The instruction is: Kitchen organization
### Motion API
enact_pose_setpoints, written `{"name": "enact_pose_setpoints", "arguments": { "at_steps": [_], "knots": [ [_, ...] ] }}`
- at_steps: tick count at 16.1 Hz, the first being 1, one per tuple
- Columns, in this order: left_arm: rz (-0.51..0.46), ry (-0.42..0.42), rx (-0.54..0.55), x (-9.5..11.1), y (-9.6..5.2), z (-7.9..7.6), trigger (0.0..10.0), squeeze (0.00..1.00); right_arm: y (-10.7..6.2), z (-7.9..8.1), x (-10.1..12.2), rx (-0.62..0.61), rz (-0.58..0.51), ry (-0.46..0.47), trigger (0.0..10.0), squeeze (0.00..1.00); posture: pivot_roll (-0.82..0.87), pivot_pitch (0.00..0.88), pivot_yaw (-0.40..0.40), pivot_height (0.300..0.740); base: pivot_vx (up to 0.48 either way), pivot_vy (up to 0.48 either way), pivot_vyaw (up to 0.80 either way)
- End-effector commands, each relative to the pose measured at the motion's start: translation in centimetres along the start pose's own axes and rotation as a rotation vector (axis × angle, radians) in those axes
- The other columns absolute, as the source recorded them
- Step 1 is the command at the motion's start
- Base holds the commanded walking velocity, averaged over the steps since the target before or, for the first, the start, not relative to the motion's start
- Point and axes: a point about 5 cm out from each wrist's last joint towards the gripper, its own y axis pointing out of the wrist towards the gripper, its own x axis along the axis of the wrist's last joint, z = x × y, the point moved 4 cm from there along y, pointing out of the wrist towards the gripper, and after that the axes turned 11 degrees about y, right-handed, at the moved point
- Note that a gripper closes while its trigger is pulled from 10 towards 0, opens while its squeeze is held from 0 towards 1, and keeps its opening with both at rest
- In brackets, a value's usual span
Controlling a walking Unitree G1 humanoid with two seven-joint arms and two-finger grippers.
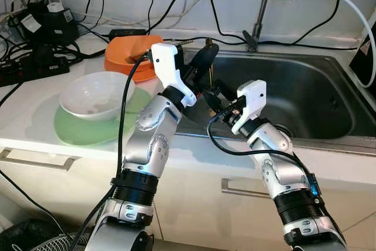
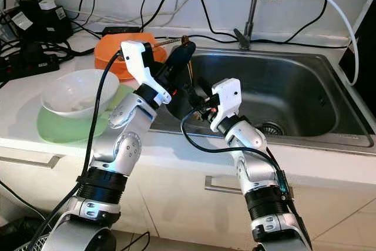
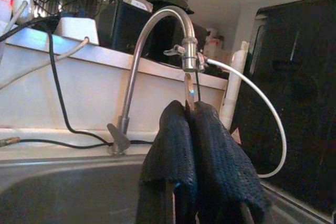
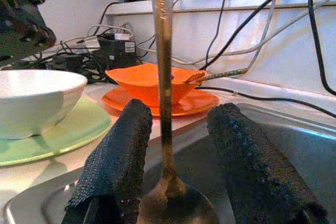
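Our left end effector (image 1: 202, 63) pinches a brass spoon (image 4: 164, 129) over the sink (image 1: 305, 95); our spread right end effector (image 1: 220, 99) may fumble it, dropping it in.

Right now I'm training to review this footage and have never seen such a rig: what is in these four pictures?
A humanoid robot stands at a kitchen counter. Two pictures come from its head; the other two look along each gripper's fingers. The left gripper is shut on a metal spoon above the steel sink. The right gripper sits open around the spoon's handle. On the counter are a white bowl on a green plate, and an orange bowl on an orange plate.
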Motion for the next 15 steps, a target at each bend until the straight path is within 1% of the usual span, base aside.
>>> {"name": "enact_pose_setpoints", "arguments": {
  "at_steps": [1,5,6,7,8,15],
  "knots": [
    [-0.016,0.006,-0.032,0.55,0.22,-0.68,10.0,0.0,0.43,0.22,0.38,0.008,-0.011,-0.016,10.0,0.0,0.06,0.0,0.055,0.74,0.0,0.0,0.0],
    [-0.013,0.004,-0.036,0.45,0.19,-0.74,10.0,0.0,0.56,-0.04,0.41,-0.009,-0.016,-0.02,10.0,0.0,0.06,0.0,0.054,0.74,0.0,0.0,0.0],
    [-0.013,0.003,-0.035,0.43,0.18,-0.74,10.0,0.0,0.55,-0.13,0.39,-0.015,-0.015,-0.017,8.7,0.0,0.06,0.0,0.052,0.74,0.0,0.0,0.0],
    [-0.011,0.002,-0.034,0.4,0.15,-0.76,10.0,0.0,0.53,-0.28,0.41,-0.024,-0.017,-0.019,3.0,0.0,0.06,0.0,0.052,0.74,0.0,0.0,0.0],
    [-0.009,0.001,-0.032,0.34,0.11,-0.76,10.0,0.0,0.53,-0.43,0.39,-0.033,-0.017,-0.017,0.0,0.0,0.06,0.0,0.052,0.74,0.0,0.0,0.0],
    [-0.001,0.002,-0.034,0.18,-0.01,-0.9,10.0,0.0,0.48,-0.55,0.23,-0.044,-0.017,-0.016,0.0,0.0,0.06,0.0,0.052,0.74,0.0,0.0,0.0]
  ]
}}
